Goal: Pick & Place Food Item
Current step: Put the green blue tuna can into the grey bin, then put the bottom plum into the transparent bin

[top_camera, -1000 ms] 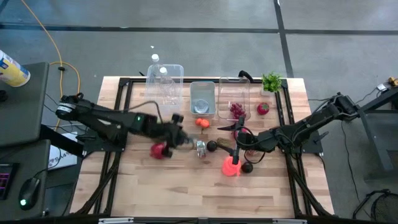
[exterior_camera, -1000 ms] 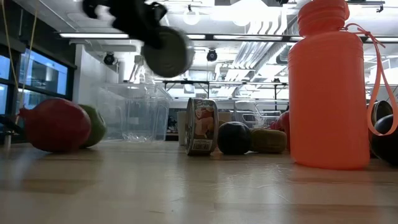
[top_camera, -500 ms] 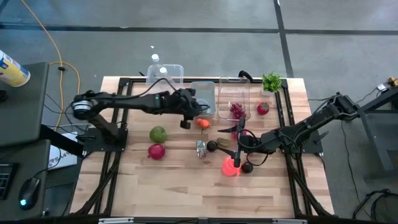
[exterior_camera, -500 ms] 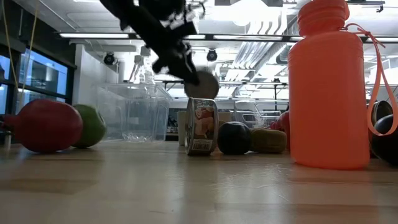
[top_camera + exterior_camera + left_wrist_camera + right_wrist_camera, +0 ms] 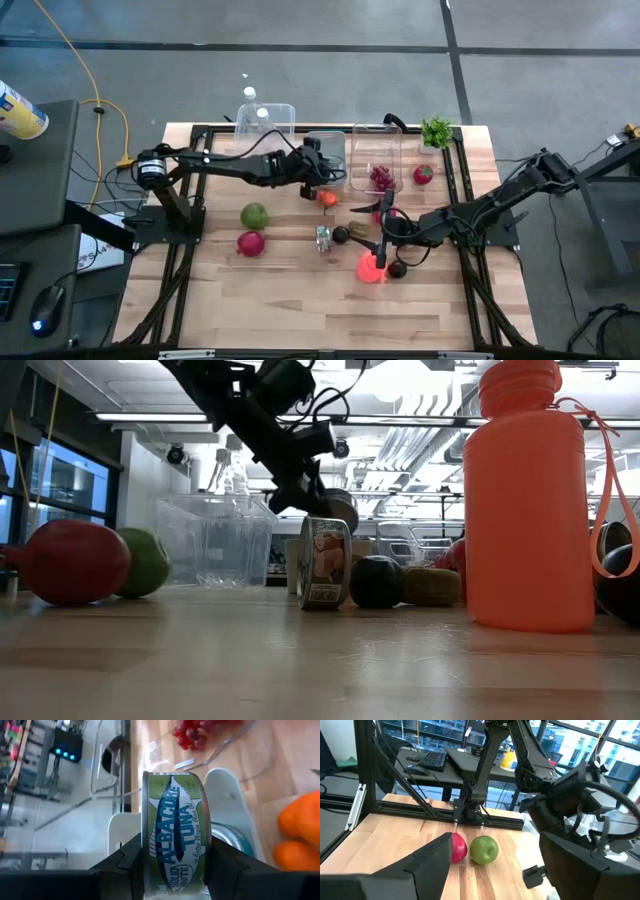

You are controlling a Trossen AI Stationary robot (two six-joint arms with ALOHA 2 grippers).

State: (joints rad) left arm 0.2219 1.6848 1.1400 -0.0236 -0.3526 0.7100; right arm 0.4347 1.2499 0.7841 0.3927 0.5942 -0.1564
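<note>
On the left side of the wood table (image 5: pixel 280 300) sit a green apple (image 5: pixel 254 215) and a red apple (image 5: pixel 250 243), close together & touching nothing else. Behind them, at the back edge, is a big clear box (image 5: pixel 268 125) w/ a plastic bottle (image 5: pixel 262 118) in it.

The left arm reaches out across the table toward the back. The left gripper (image 5: pixel 318 172) is up in the air, right by the near edge of the middle clear tub (image 5: pixel 326 160). Its fingers (image 5: pixel 131 857) are squeezed on both flat sides of a tuna can (image 5: pixel 173 832), so the can stands on its edge between them. The can has a green label. It is lifted off the table. Down past it the wrist view shows the tub w/ another can (image 5: pixel 235 842) lying inside.

Just by the tub on the near side is an orange fruit (image 5: pixel 326 198). Nearer the front stands a small tin (image 5: pixel 322 238), then a dark round fruit (image 5: pixel 341 236).

The next clear tub (image 5: pixel 376 155) has red grapes (image 5: pixel 381 177) in it. A strawberry (image 5: pixel 423 175) & a green leafy bunch (image 5: pixel 436 131) sit near the back right corner.

The right gripper (image 5: pixel 384 243) hangs high over the table by the pink-orange bottle (image 5: pixel 372 268) & a dark fruit (image 5: pixel 398 268). Its fingers (image 5: pixel 427 865) are spread apart w/ nothing between them.
</note>
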